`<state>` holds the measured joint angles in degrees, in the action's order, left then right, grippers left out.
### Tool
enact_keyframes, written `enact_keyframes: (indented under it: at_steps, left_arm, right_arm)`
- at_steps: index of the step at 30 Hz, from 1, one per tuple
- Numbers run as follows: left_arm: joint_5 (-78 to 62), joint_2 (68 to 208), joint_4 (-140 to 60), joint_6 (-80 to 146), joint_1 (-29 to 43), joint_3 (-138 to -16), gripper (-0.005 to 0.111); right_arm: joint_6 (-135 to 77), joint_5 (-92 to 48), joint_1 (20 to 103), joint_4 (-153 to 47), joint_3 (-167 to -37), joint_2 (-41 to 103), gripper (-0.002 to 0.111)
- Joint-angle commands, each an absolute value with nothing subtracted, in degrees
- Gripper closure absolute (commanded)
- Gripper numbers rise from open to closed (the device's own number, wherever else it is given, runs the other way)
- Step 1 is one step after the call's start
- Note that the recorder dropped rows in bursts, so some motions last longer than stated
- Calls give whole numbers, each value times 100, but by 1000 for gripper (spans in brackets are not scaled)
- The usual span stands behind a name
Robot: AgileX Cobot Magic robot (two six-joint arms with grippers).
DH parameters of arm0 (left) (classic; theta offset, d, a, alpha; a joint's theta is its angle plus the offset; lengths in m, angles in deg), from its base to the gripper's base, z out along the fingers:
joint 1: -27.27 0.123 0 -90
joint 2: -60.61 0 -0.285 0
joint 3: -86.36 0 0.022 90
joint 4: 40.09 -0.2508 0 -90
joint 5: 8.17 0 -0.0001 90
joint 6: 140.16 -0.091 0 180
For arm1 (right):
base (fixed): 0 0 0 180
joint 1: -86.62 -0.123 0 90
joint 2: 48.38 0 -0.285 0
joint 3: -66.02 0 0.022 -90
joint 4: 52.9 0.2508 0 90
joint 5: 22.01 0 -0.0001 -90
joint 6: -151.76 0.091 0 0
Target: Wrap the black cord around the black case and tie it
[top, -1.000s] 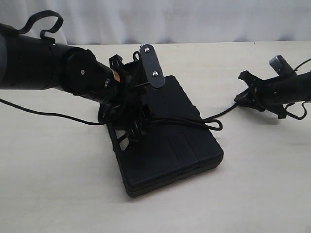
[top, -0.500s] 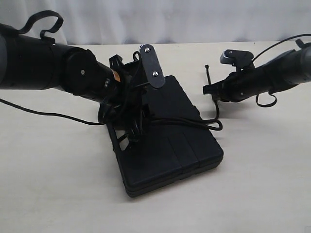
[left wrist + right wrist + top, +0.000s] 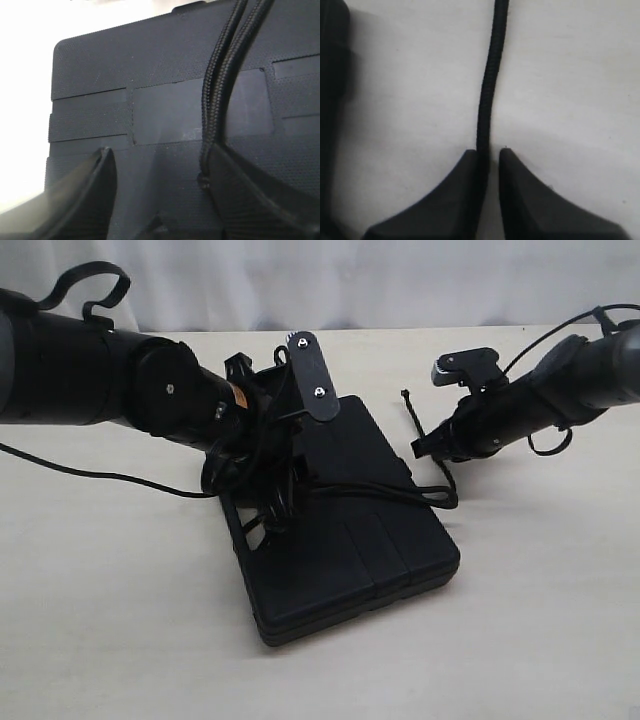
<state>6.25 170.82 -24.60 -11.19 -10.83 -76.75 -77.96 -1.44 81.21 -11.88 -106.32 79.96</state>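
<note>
Exterior: flat rectangular matte black plastic case lies on pale tabletop. Long thin black braided cord crosses case lid, loops off case's right edge. My left gripper at case's far-left end; my right gripper just off case's far-right corner.
Left wrist: doubled cord over ribbed lid; my jaws spread wide, clamping nothing.
Right wrist: my jaws nearly together, not pinching cord.
</note>
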Motion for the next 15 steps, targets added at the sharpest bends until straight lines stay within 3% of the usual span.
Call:
enact_keyframes:
  at_steps: [1,15]
  left_arm:
    - [643,17072,-2390,-1097,-1136,-7717,53]
    - [675,17072,-2390,-1097,-1136,-7717,53]
  right_arm:
    - [-7037,168,8119,-1664,-10646,7729,75]
    - [-3299,1762,8119,-4527,-11007,7521,74]
